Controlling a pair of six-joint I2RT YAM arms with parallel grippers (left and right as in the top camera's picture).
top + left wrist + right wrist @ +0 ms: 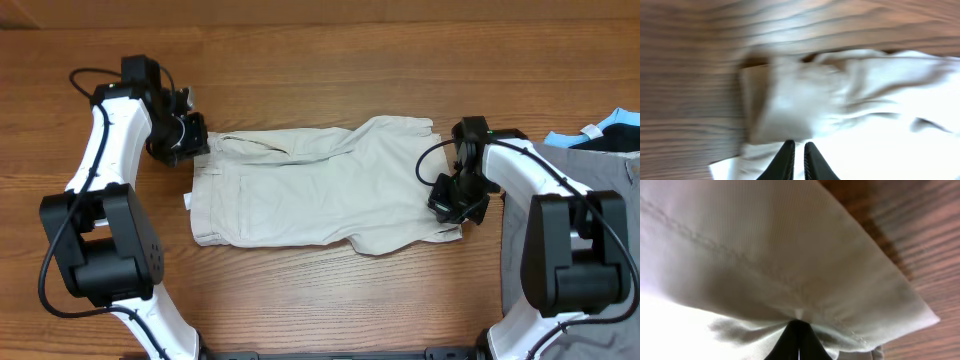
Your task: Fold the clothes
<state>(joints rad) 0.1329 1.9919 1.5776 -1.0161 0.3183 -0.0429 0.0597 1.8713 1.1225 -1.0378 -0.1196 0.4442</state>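
Shorts (320, 190) are lying spread out flat in the middle of the wooden table (320, 50), cream coloured, with the waistband pointing left and both legs pointing right. Little white tag (187, 201) is sticking out at the waistband edge.

Left gripper (188, 138) is sitting right at the far corner of the waistband. In the left wrist view its fingers (785, 160) are squeezed nearly together with just a thin slit between them, hovering over rumpled fabric. That view is coming through pretty blurry, so I can't tell whether any cloth is caught in there.

Right gripper (462, 208) is sitting at the opposite end, at the hem of the near leg, and its jaws are clenched on the shorts. In the right wrist view the fabric is bunching and puckering right into the tips.

Over at the right edge, a grey garment (590, 170) is lying partly behind the right arm, with a black and light-blue garment (615, 128) peeking in just beyond it.
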